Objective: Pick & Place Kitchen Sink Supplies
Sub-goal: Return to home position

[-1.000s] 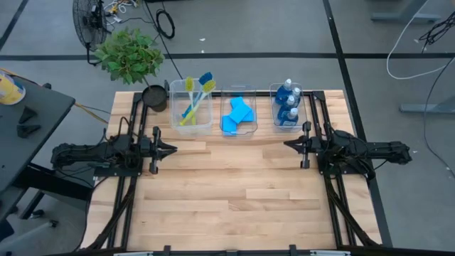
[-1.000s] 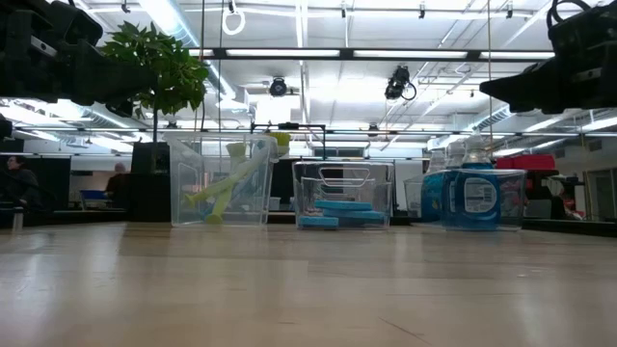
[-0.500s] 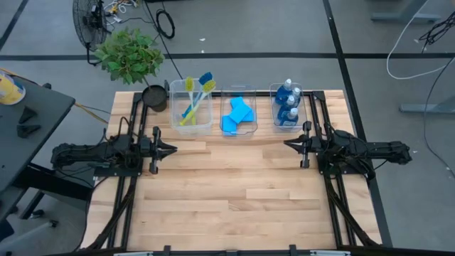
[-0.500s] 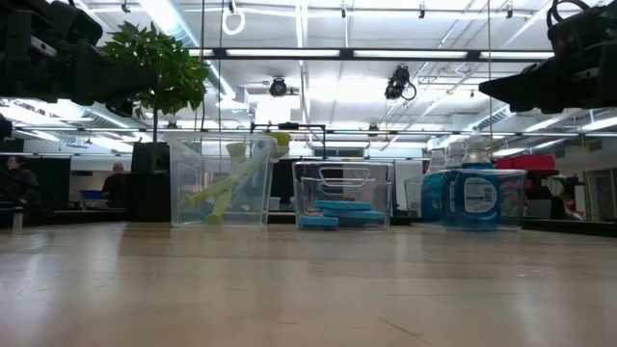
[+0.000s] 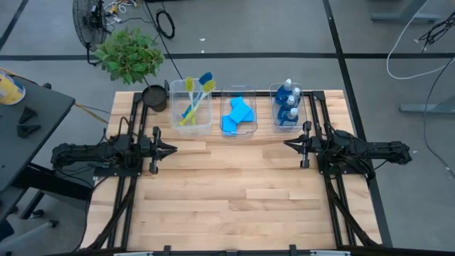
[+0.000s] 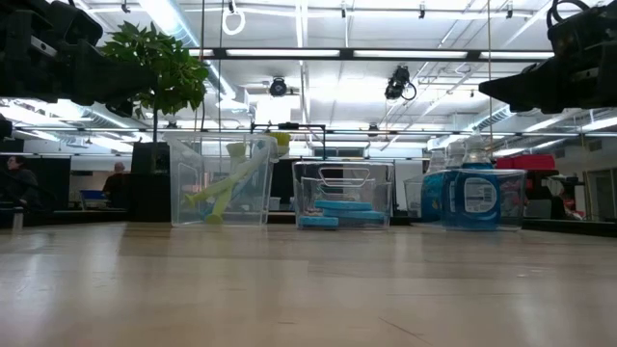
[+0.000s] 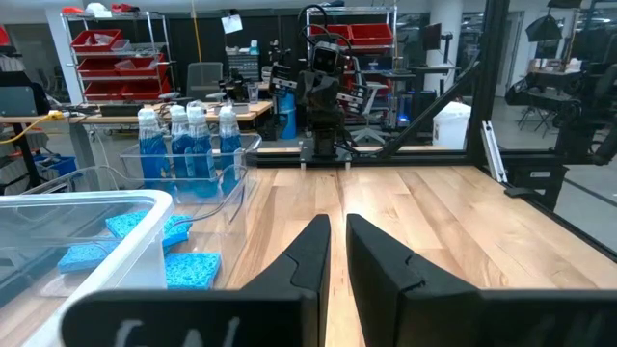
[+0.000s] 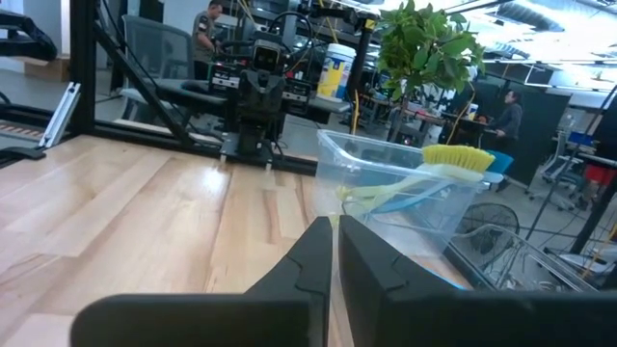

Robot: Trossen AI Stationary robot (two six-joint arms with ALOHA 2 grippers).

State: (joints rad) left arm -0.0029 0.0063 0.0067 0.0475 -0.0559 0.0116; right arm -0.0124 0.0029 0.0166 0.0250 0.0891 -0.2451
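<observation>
Brushes [image 5: 193, 99] (3) apart from left fingers [image 7: 307, 260]

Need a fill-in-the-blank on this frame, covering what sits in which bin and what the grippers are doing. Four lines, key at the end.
1. The three brushes stand in the ____ clear bin.
2. The blue sponges lie in the ____ bin.
3. The small blue bottles stand in the bin nearest the ____ arm.
4. The left gripper and right gripper hover above the table, holding ____.

Missing words: left; middle; right; nothing.
</observation>
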